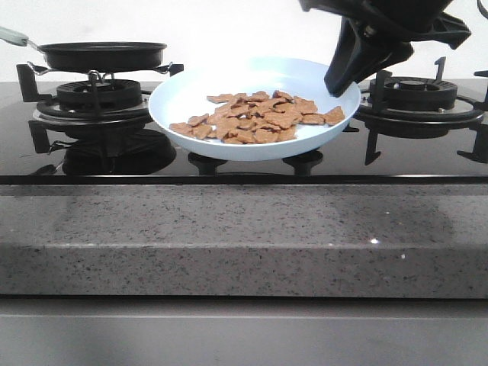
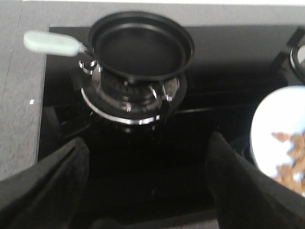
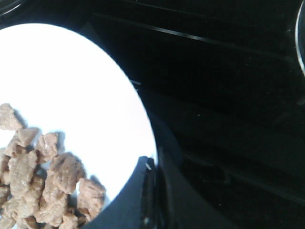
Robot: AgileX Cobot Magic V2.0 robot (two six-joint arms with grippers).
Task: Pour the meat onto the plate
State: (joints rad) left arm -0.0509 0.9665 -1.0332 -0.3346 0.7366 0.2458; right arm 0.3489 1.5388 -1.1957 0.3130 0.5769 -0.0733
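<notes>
Meat on the plate, right arm gripping the plate's rim.

We see the meat (image 1: 259, 118) heaped loose on the pale plate (image 1: 191, 88), which sits tilted over the hob between the 2 burners. Our right gripper (image 1: 341, 82) has its fingers (image 3: 143, 200) pinching the plate's rim. The left gripper (image 2: 147, 200) hangs with fingers spread above the black pan (image 2: 140, 45), which looks bare. We judge the pour not yet begun; next, we would keep the plate steady, lest the pieces slide.
</notes>
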